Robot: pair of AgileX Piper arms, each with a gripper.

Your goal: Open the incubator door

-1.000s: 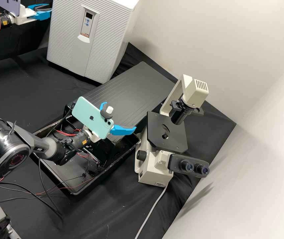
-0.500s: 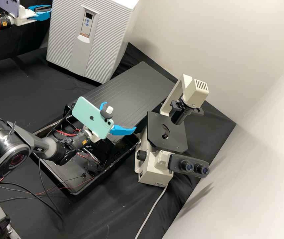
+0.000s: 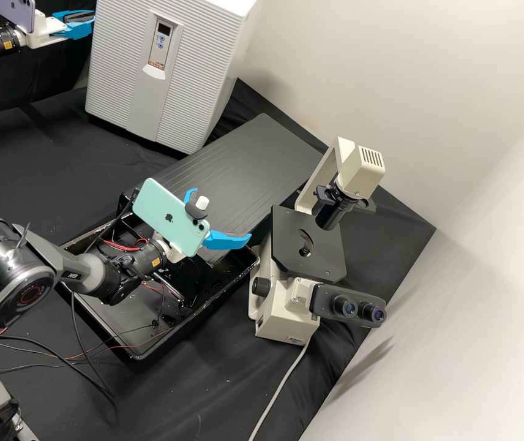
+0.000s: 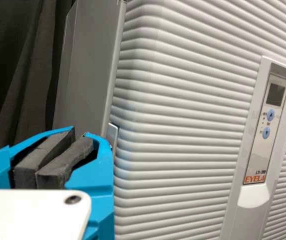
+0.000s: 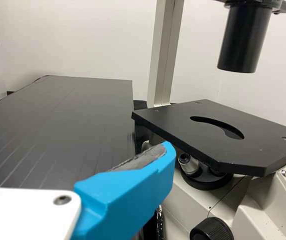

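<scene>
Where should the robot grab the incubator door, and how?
Probably by the small silvery tab, which sticks out at the edge where the ribbed door meets the grey side wall. I'd come from that grey side, where the left gripper is, and pinch or hook the tab. The ribbed front is too broad to pinch.

The left claw (image 3: 90, 23) is near the incubator (image 4: 183, 105), at the edge where the grey side (image 4: 90, 65) meets the white ribbed door, which is closed. Its two blue fingers (image 4: 95, 182) are together, and their dark grey pads (image 4: 47, 152) lie against each other. Just beside the fingertips there is a small metal piece (image 4: 112, 134). On the door is a panel (image 4: 267, 130) with a small display (image 4: 275, 95) and two blue buttons (image 4: 266, 132); behind the incubator hangs dark cloth (image 4: 20, 70).
</scene>
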